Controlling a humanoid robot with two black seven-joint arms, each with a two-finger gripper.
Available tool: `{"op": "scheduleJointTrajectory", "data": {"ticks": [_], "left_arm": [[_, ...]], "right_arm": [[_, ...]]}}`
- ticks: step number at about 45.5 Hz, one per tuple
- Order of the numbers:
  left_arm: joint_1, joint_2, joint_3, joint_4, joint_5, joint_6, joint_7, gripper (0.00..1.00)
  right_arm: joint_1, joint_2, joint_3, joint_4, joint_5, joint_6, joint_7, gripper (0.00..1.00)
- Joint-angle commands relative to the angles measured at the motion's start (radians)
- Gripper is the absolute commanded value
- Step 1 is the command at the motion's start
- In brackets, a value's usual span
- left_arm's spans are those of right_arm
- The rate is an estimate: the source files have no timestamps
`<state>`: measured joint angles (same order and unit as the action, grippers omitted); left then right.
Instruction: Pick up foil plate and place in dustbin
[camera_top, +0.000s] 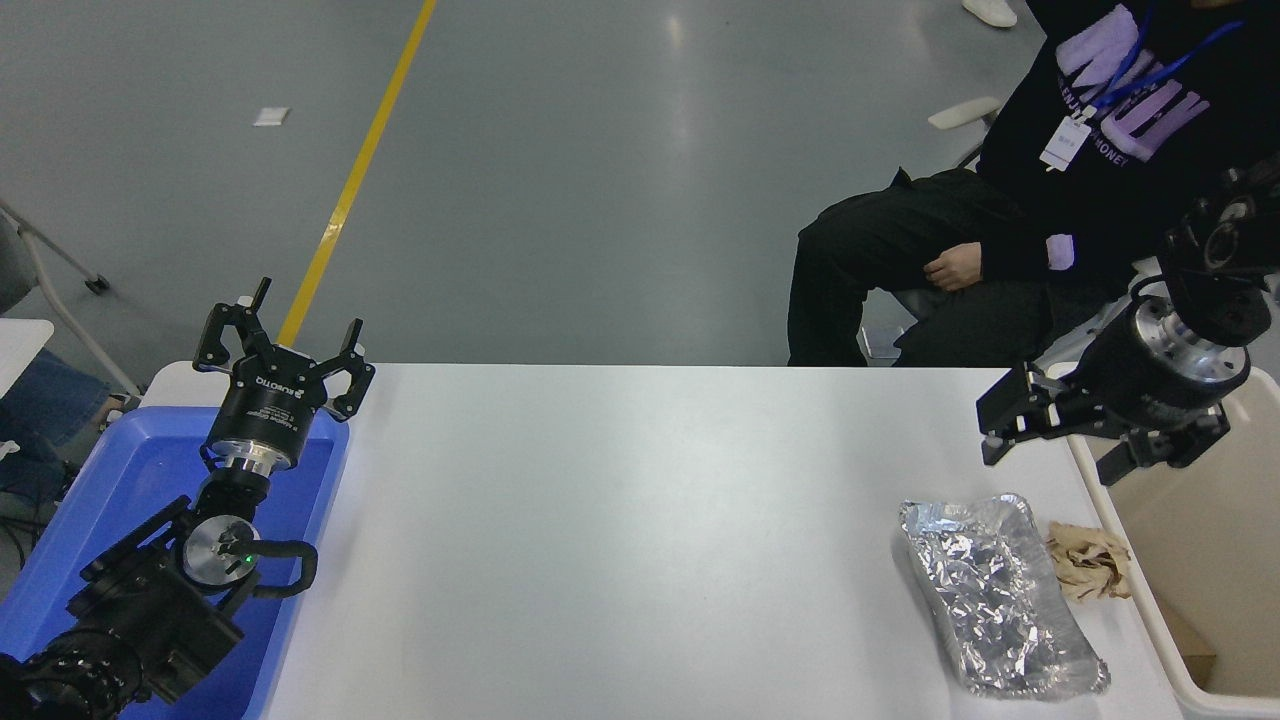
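The crinkled, shiny silver aluminium-foil plate (998, 596) — oblong, with rounded corners and a raised, wrinkled rim — lay flat near the right end of the smooth white table (620, 540), its long side running toward the near edge. Just beside its far right corner sat a small crumpled wad of brown paper (1090, 561), between the plate and the large cream plastic dustbin (1205, 520), whose thick rounded rim stood against the table's right end. The right black gripper (1060, 440) hung in the air above the table's far right corner and the bin's rim, beyond the foil plate and apart from it; its fingers (1003, 425) stood spread wide and held nothing. Inside the dustbin the plain deep walls showed, with a brownish scrap low by the near wall — what it was could not be told. The left black gripper (283, 345) rested at the lower left over a blue plastic tub (120, 480), fingers splayed apart and empty. A person in dark clothes (1010, 200) sat beyond the table's far side.
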<state>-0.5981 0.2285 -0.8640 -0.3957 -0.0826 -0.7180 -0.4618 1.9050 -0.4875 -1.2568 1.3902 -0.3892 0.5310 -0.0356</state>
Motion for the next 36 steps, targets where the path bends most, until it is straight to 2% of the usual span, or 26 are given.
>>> {"op": "scheduleJointTrajectory", "data": {"ticks": [1, 13, 25, 36], "left_arm": [[0.000, 0.000, -0.001, 0.000, 0.000, 0.000, 0.000, 0.98], [0.000, -0.001, 0.000, 0.000, 0.000, 0.000, 0.000, 0.98], [0.000, -0.001, 0.000, 0.000, 0.000, 0.000, 0.000, 0.98], [0.000, -0.001, 0.000, 0.000, 0.000, 0.000, 0.000, 0.98]], "right_arm": [[-0.303, -0.080, 0.126, -0.105, -0.293, -0.144, -0.098, 1.00], [-0.543, -0.117, 0.295, -0.231, -0.292, -0.181, -0.096, 1.00], [-0.653, -0.114, 0.306, -0.258, -0.290, -0.301, -0.104, 0.99], [-0.718, -0.111, 0.310, -0.356, -0.284, -0.321, -0.102, 0.98]]}}
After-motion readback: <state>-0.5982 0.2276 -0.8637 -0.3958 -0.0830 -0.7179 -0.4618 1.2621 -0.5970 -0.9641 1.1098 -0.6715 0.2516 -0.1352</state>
